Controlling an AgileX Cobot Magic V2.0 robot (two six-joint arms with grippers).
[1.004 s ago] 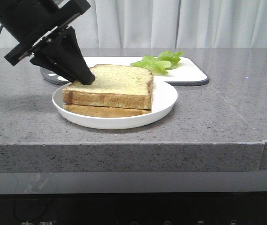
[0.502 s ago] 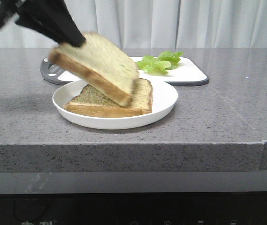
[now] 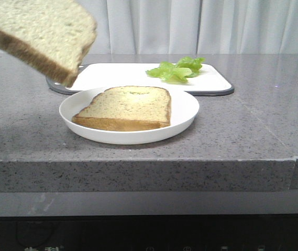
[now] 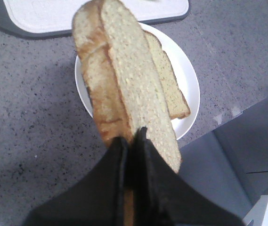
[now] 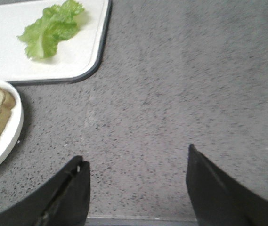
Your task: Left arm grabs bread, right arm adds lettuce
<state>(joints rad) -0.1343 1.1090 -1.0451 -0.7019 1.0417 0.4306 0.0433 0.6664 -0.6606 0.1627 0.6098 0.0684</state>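
The bread hangs tilted in the air at the upper left, above and left of the white plate. My left gripper is shut on the bread's edge; the gripper itself is out of the front view. A second slice lies flat on the plate. The lettuce lies on the white cutting board behind the plate. My right gripper is open and empty over bare counter, to the right of the plate and nearer than the lettuce.
The grey stone counter has its front edge close below the plate. The cutting board has a dark rim. A white curtain hangs behind the counter.
My left gripper has lifted the top slice off the lower slice and carried it up and to the left, to the edge of the front view's frame. The lower slice stays on the plate.
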